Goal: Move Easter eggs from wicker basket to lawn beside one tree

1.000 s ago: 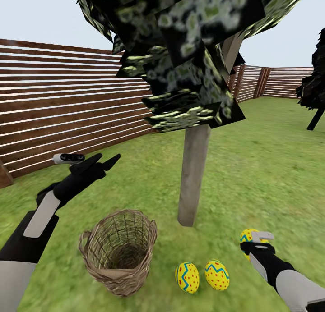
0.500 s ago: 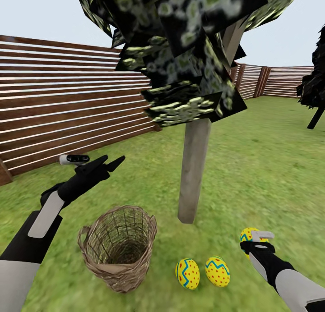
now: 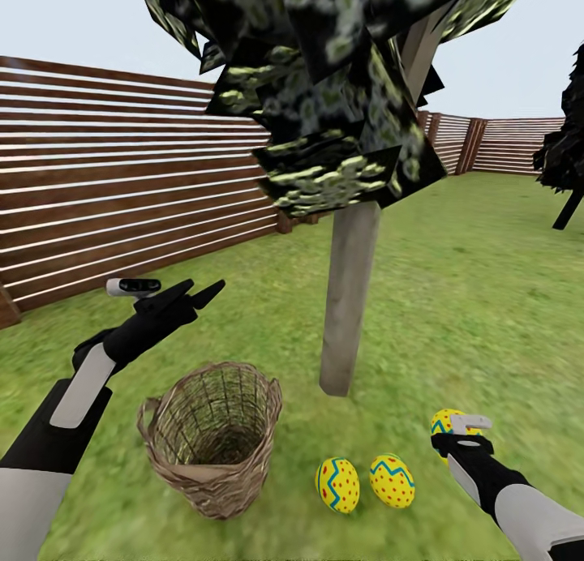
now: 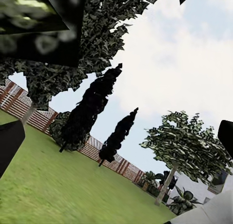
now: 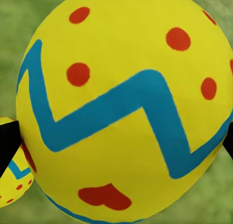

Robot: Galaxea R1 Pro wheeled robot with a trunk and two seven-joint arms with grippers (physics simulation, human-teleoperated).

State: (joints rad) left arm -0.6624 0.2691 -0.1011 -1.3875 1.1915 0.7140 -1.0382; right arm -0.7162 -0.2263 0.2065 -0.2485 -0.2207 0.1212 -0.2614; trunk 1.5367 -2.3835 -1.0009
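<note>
Two eggs [image 3: 337,485] [image 3: 392,481] lay side by side on the lawn [image 3: 454,301], near the trunk of the tree [image 3: 349,301]. To their right, the third egg [image 3: 445,422] sat between the right gripper's [image 3: 456,433] jaws, closed on it, low over the grass. The basket [image 3: 212,439] stood left of the eggs. The left gripper [image 3: 197,292] hung above and left of it, jaws apart. A fence [image 3: 122,196] ran behind.
</note>
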